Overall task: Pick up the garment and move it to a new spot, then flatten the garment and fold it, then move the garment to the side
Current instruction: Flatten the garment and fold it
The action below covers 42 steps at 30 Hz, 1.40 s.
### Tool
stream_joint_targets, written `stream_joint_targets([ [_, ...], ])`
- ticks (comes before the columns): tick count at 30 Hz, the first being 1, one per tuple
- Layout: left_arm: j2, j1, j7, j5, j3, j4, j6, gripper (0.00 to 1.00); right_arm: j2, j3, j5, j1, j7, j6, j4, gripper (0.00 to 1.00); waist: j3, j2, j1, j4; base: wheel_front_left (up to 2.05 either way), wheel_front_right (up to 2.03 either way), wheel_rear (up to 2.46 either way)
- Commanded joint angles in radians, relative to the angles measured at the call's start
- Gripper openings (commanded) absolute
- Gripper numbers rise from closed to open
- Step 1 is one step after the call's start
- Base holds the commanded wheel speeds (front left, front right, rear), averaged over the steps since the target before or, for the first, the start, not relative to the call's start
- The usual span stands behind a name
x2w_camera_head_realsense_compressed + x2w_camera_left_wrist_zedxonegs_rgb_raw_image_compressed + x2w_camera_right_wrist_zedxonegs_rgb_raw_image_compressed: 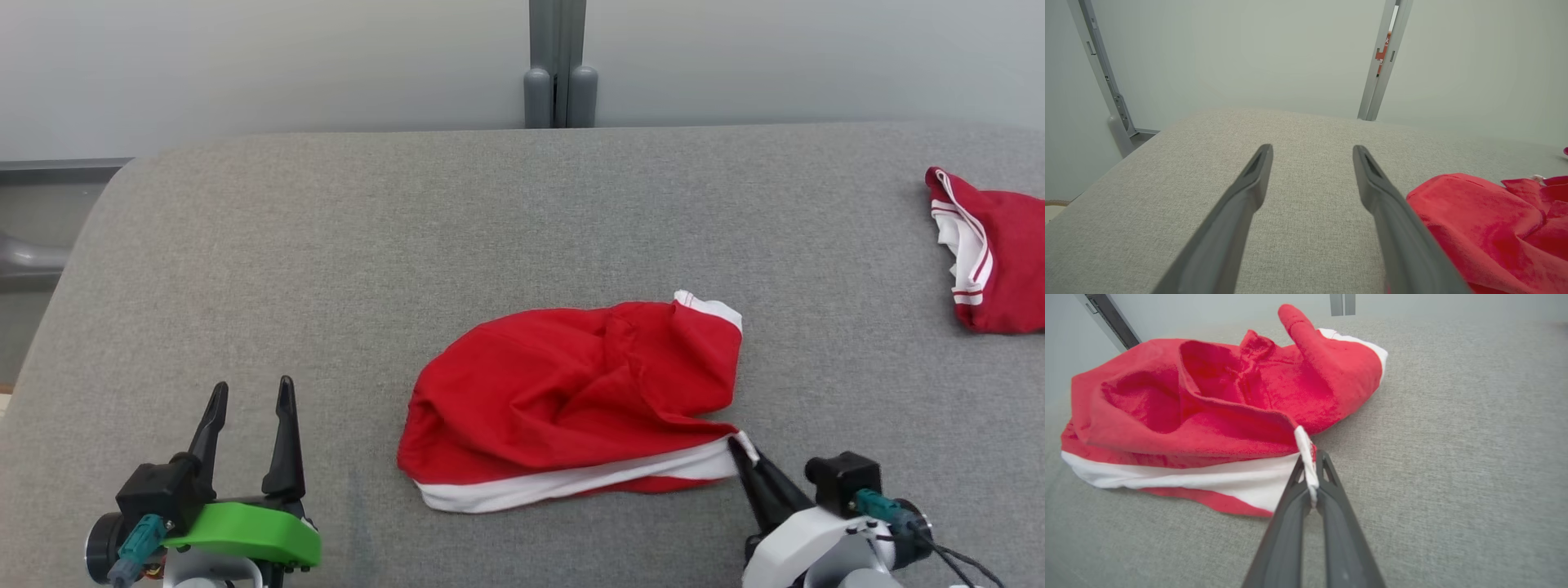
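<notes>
Red garment (571, 392) w/ white band lies crumpled mid-tabletop (408, 212), closer to the near edge; its white-trimmed near-right corner is pinched btwn the fingers of the right pincer (744, 453), which are pressed together on the cloth. Left pincer (252, 385) sits by the near-left corner, fingers spread, nothing in them, apart from the garment. A 2nd red-and-white piece (1000, 261) lies at the right edge, well apart from the first.

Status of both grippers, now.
Left gripper: open, holding nothing.
Right gripper: closed on the white-banded corner of the red garment.
</notes>
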Motion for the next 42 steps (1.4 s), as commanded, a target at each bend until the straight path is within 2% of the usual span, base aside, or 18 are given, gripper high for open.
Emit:
stream_joint_targets([
  [1, -0.002, 0.009, 0.001, 0.004, 0.001, 0.003, -0.003, 1.0, -0.015, -0.035, 0.012, -0.009, -0.005, -0.002, -0.002, 0.0, 0.002, 0.0, 0.0, -0.008, 0.0, 0.0, 0.0],
  [7, -0.009, -0.004, 0.001, 0.001, -0.01, 0.017, -0.004, 1.0, -0.029, -0.188, 0.025, 0.003, -0.006, -0.002, 0.004, 0.0, 0.001, 0.0, 0.0, -0.019, 0.0, 0.0, 0.0],
  [10, -0.011, -0.003, 0.001, -0.001, -0.016, 0.024, -0.004, 1.0, -0.023, -0.211, 0.03, 0.005, -0.006, -0.002, 0.026, 0.0, -0.002, 0.0, 0.0, -0.021, 0.0, 0.0, 0.0],
  [11, -0.011, -0.002, 0.001, -0.002, -0.019, 0.026, -0.004, 1.0, -0.023, -0.213, 0.026, 0.001, -0.006, -0.002, 0.031, 0.8, -0.003, 0.0, 0.0, -0.022, 0.0, 0.0, 0.0],
  [12, -0.012, -0.001, 0.001, -0.003, -0.022, 0.028, -0.004, 1.0, -0.019, -0.216, 0.025, -0.003, -0.006, -0.002, 0.029, 1.0, -0.004, 0.0, 0.0, -0.023, 0.0, 0.0, 0.0],
  [19, -0.007, 0.012, 0.001, -0.005, -0.034, 0.029, -0.004, 1.0, 0.006, -0.256, -0.011, 0.011, -0.006, -0.002, -0.05, 1.0, -0.018, 0.0, 0.0, -0.035, 0.0, 0.0, 0.0],
  [28, -0.003, 0.024, 0.001, -0.006, -0.029, 0.025, -0.004, 1.0, 0.047, -0.303, -0.067, 0.06, -0.006, -0.002, -0.227, 1.0, -0.038, 0.0, 0.0, -0.059, 0.0, 0.0, 0.0],
  [42, -0.003, 0.039, 0.001, 0.001, -0.011, 0.005, -0.005, 1.0, 0.081, -0.269, -0.114, 0.114, -0.006, -0.002, -0.378, 1.0, -0.055, 0.0, 0.0, -0.077, 0.0, 0.0, 0.0],
])
